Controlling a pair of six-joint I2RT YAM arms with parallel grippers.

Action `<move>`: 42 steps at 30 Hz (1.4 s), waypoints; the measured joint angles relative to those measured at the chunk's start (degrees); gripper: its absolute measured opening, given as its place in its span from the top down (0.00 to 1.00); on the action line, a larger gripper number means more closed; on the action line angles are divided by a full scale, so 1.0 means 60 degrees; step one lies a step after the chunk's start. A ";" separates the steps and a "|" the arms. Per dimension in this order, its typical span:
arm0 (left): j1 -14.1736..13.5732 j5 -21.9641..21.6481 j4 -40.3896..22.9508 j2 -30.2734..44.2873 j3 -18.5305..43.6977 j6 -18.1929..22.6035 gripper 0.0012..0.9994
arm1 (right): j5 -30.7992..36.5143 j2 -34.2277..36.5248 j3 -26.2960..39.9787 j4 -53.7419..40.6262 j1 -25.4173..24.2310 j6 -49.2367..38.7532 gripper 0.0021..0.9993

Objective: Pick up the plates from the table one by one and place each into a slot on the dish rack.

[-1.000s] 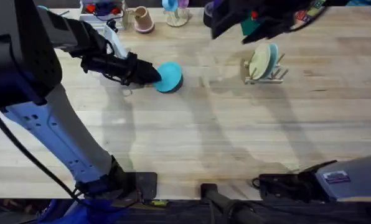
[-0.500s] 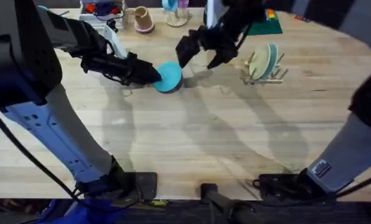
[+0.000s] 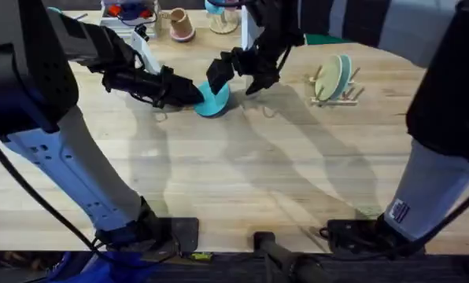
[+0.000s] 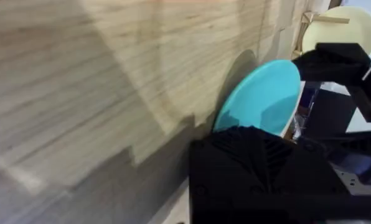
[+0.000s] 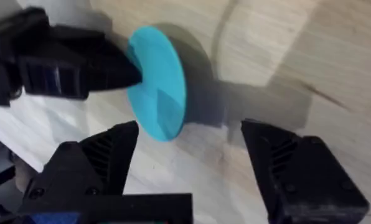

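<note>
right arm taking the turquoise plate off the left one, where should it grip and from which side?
Grip the free rim of the turquoise plate, opposite the left pincer that is shut on its other edge. The plate is held tilted up on edge, so I'd come in from the dish rack side with the open right pincer straddling the thin rim.

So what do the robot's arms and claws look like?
Both are mostly black. The left arm has a pale blue-grey lower part with a black cable running beside it. The right arm has a light grey part with a small sticker. The left gripper has black pointed fingers. The right gripper has two chunky black fingers with ridged inner faces.
</note>
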 joint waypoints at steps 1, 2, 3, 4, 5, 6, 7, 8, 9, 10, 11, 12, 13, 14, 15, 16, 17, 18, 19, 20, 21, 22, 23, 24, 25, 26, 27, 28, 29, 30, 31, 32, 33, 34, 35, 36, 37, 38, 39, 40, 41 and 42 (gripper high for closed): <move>0.0000 0.0000 0.0000 0.0000 0.0000 -0.0001 0.96 | -0.0032 0.0057 0.0000 0.0140 0.0000 0.0063 0.01; 0.0000 0.0000 0.0000 0.0000 -0.0001 0.0001 0.96 | -0.0085 0.0111 0.0000 0.0316 0.0000 0.0132 0.01; 0.0000 0.0000 0.0001 0.0000 -0.0003 0.0000 0.96 | -0.0201 0.0169 0.0000 0.0538 0.0000 0.0181 0.01; 0.0000 0.0000 0.0000 0.0000 -0.0002 -0.0003 0.96 | -0.0306 0.0215 0.0000 0.0705 0.0000 0.0210 0.01; 0.0000 0.0000 0.0000 0.0000 -0.0001 0.0000 0.96 | -0.0443 0.0261 0.0000 0.0883 0.0000 0.0248 0.01; 0.0000 0.0000 0.0000 0.0000 -0.0004 0.0001 0.96 | -0.0592 0.0308 0.0000 0.1043 0.0000 0.0274 0.00; 0.0000 0.0000 0.0001 0.0000 -0.0004 -0.0003 0.96 | -0.0728 0.0362 0.0000 0.1151 0.0000 0.0309 0.00; 0.0000 0.0000 0.0000 0.0000 -0.0004 -0.0003 0.96 | -0.0829 0.0420 0.0000 0.1227 0.0000 0.0374 0.00; 0.0000 0.0000 0.0004 0.0000 0.0000 0.0001 0.96 | -0.0908 0.0488 0.0000 0.1301 0.0000 0.0452 0.00; 0.0000 0.0000 0.0000 0.0000 -0.0004 -0.0003 0.96 | -0.0982 0.0567 0.0000 0.1339 0.0000 0.0502 0.00; 0.0000 0.0000 0.0002 0.0000 -0.0004 -0.0001 0.96 | -0.1037 0.0646 0.0000 0.1362 0.0000 0.0565 0.00; 0.0000 0.0000 0.0003 0.0000 -0.0004 0.0001 0.96 | -0.1092 0.0724 0.0007 0.1367 0.0000 0.0660 0.00; 0.0000 0.0000 0.0003 0.0000 -0.0004 -0.0003 0.96 | -0.1139 0.0726 0.0025 0.1403 -0.0020 0.0731 0.01; 0.0000 0.0000 0.0000 0.0000 -0.0004 -0.0001 0.96 | -0.1193 0.0731 0.0047 0.1464 -0.0038 0.0779 0.01; 0.0000 0.0000 0.0004 0.0000 -0.0004 -0.0003 0.96 | -0.1297 0.0768 0.0050 0.1549 -0.0040 0.0835 0.01; 0.0000 0.0000 0.0004 0.0000 -0.0004 -0.0003 0.96 | -0.1367 0.0803 0.0051 0.1583 -0.0041 0.0896 0.01; 0.0000 0.0000 0.0004 0.0000 -0.0004 -0.0003 0.96 | -0.1451 0.0817 0.0055 0.1639 -0.0064 0.0975 0.01; 0.0000 0.0000 0.0004 0.0000 -0.0004 -0.0003 0.96 | -0.1556 0.0839 0.0058 0.1755 -0.0080 0.1047 0.01; 0.0000 0.0000 0.0004 0.0000 -0.0004 -0.0002 0.96 | -0.1621 0.0891 0.0070 0.1800 -0.0080 0.1118 0.01; 0.0000 0.0000 0.0004 0.0000 -0.0004 -0.0001 0.96 | -0.1676 0.0904 0.0080 0.1807 -0.0098 0.1198 0.01; 0.0000 0.0004 0.0004 0.0000 -0.0004 -0.0003 0.96 | -0.1726 0.0904 0.0084 0.1830 -0.0118 0.1238 0.01; 0.0000 0.0004 0.0004 0.0000 -0.0004 -0.0003 0.96 | -0.1761 0.0915 0.0084 0.1837 -0.0120 0.1276 0.01; 0.0000 0.0000 0.0007 0.0000 -0.0004 -0.0003 0.96 | -0.1776 0.0922 0.0087 0.1837 -0.0121 0.1284 0.02; 0.0000 0.0004 0.0007 0.0000 -0.0007 -0.0003 0.96 | -0.1788 0.0922 0.0087 0.1843 -0.0127 0.1316 0.03; 0.0000 0.0007 0.0011 0.0000 -0.0011 -0.0003 0.96 | -0.1805 0.0940 0.0087 0.1855 -0.0124 0.1319 0.05; 0.0000 0.0007 0.0023 0.0000 -0.0011 -0.0003 0.96 | -0.1829 0.0967 0.0087 0.1871 -0.0111 0.1321 0.11; 0.0000 0.0007 0.0025 0.0000 -0.0011 -0.0003 0.96 | -0.1882 0.1009 0.0087 0.1864 -0.0098 0.1370 0.16; 0.0000 0.0007 0.0025 0.0000 -0.0011 -0.0003 0.96 | -0.1907 0.1059 0.0087 0.1837 -0.0081 0.1384 0.20; 0.0000 0.0011 0.0026 0.0000 -0.0015 -0.0003 0.96 | -0.1922 0.1068 0.0087 0.1834 -0.0092 0.1389 0.21; 0.0000 0.0015 0.0029 0.0000 -0.0018 -0.0003 0.96 | -0.1967 0.1065 0.0091 0.1850 -0.0102 0.1392 0.24; 0.0000 0.0015 0.0033 0.0000 -0.0018 -0.0003 0.96 | -0.2014 0.1080 0.0091 0.1824 -0.0096 0.1416 0.28; 0.0000 0.0015 0.0033 0.0000 -0.0018 -0.0003 0.96 | -0.2049 0.1102 0.0091 0.1789 -0.0080 0.1432 0.30; 0.0000 0.0019 0.0033 0.0000 -0.0019 -0.0003 0.96 | -0.2067 0.1136 0.0089 0.1782 -0.0061 0.1443 0.34; 0.0000 0.0025 0.0033 0.0000 -0.0022 -0.0003 0.96 | -0.2090 0.1171 0.0089 0.1782 -0.0046 0.1447 0.38; 0.0000 0.0022 0.0033 0.0000 -0.0022 -0.0003 0.96 | -0.2093 0.1199 0.0088 0.1775 -0.0036 0.1447 0.42; 0.0000 0.0023 0.0035 0.0000 -0.0023 -0.0003 0.96 | -0.2124 0.1218 0.0091 0.1764 -0.0028 0.1445 0.48; 0.0000 0.0033 0.0036 0.0000 -0.0029 -0.0003 0.96 | -0.2129 0.1233 0.0087 0.1753 -0.0018 0.1449 0.55; 0.0000 0.0040 0.0040 0.0000 -0.0033 -0.0003 0.96 | -0.2129 0.1236 0.0091 0.1753 -0.0018 0.1454 0.63; 0.0000 0.0040 0.0044 0.0000 -0.0036 -0.0003 0.96 | -0.2124 0.1239 0.0090 0.1742 -0.0018 0.1467 0.70; 0.0002 0.0044 0.0045 0.0000 -0.0038 -0.0003 0.96 | -0.2097 0.1241 0.0089 0.1717 -0.0018 0.1456 0.77; 0.0010 0.0046 0.0047 0.0000 -0.0040 -0.0003 0.96 | -0.2132 0.1246 0.0087 0.1706 -0.0042 0.1454 0.84; 0.0026 0.0073 0.0036 0.0000 -0.0044 -0.0003 0.96 | -0.2287 0.1239 0.0091 0.1709 -0.0080 0.1484 0.92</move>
